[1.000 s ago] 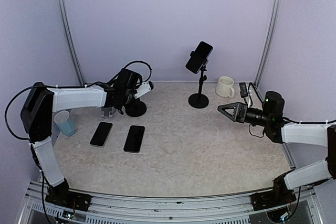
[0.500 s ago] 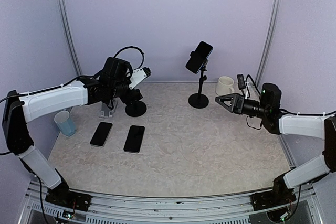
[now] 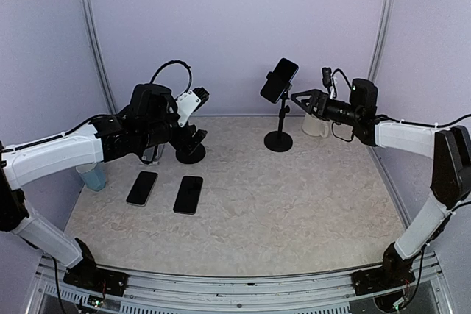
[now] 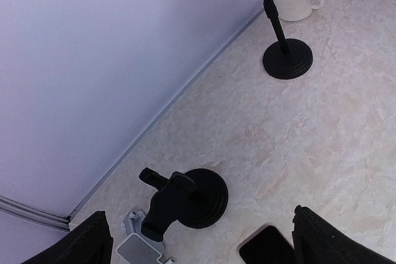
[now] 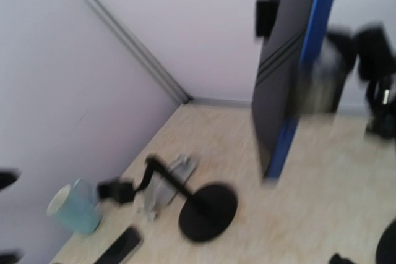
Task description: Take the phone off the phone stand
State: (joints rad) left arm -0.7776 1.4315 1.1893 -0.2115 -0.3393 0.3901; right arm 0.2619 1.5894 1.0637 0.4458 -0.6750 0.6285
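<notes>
The dark slab phone with a blue rim (image 3: pixel 280 79) sat tilted in the clamp of the black pole stand with a round weighted base (image 3: pixel 278 140), at the far side of the beige marbled table (image 3: pixel 294 211), a little right of centre. The right gripper (image 3: pixel 294 96) hovered just beside the phone's right edge, its jaws spread and holding nothing. Its own camera showed the phone close up and blurred, nearly edge-on. The left gripper (image 3: pixel 196 98) hung well apart on the far left, jaws wide and empty, above an empty black stand (image 3: pixel 190 154). Two black phones (image 3: pixel 142 187) lay flat nearer the front.

The step in hand looked like the final approach. To do it well, the right jaws would best close across the phone's long edges, above or below the clamp arms rather than on them, with the pads flat on the rim. The pull should probably follow the line of the clamp's opening, gently, since a sideways tug might tip the slender stand. The white mug (image 3: pixel 316 124) stood near the base and needed clearance.
</notes>
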